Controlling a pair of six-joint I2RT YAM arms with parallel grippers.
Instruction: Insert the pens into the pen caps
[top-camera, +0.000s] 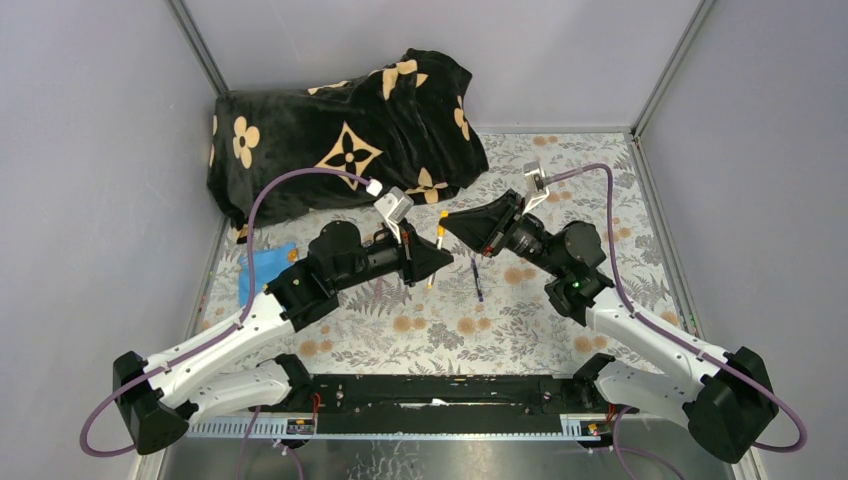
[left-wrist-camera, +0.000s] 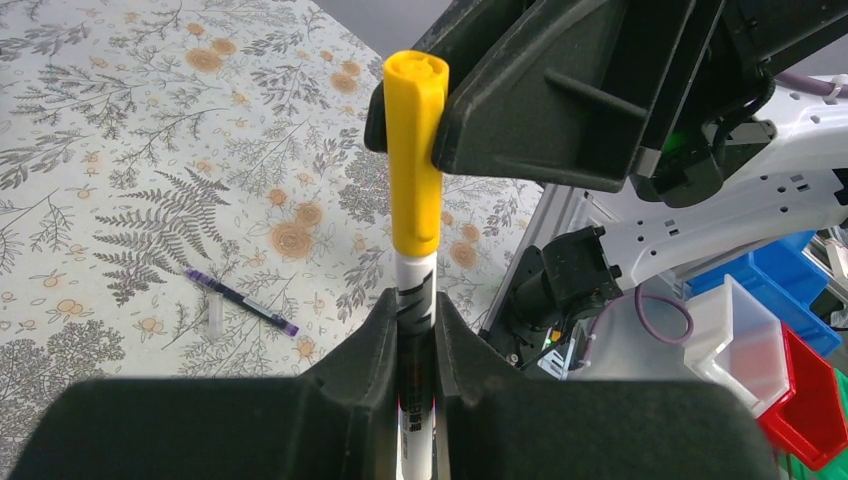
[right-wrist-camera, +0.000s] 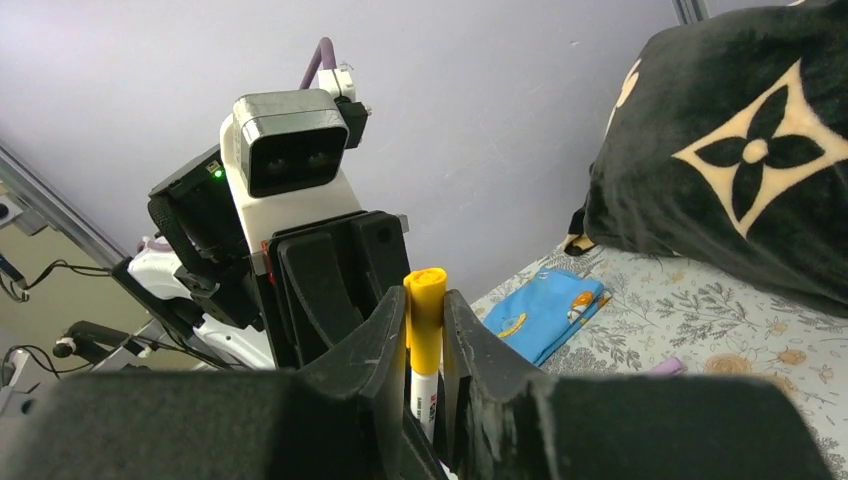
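Observation:
A white pen (left-wrist-camera: 414, 285) stands between the jaws of my left gripper (left-wrist-camera: 416, 300), which is shut on its barrel. An orange-yellow pen cap (left-wrist-camera: 415, 160) sits over the pen's upper end. My right gripper (right-wrist-camera: 424, 300) is shut on that cap (right-wrist-camera: 425, 325), with the white barrel (right-wrist-camera: 423, 395) showing below it. From above, the two grippers meet tip to tip over the middle of the table, around the capped pen (top-camera: 438, 243). A dark blue pen (top-camera: 477, 281) lies flat on the cloth just right of them (left-wrist-camera: 240, 301). A lilac cap (right-wrist-camera: 665, 367) lies on the cloth.
A black blanket with tan flowers (top-camera: 350, 130) is heaped at the back left. A blue flat cloth (top-camera: 262, 268) lies by the left wall. A small clear tube (left-wrist-camera: 215, 315) rests beside the dark blue pen. Coloured bins (left-wrist-camera: 790, 330) stand off the table.

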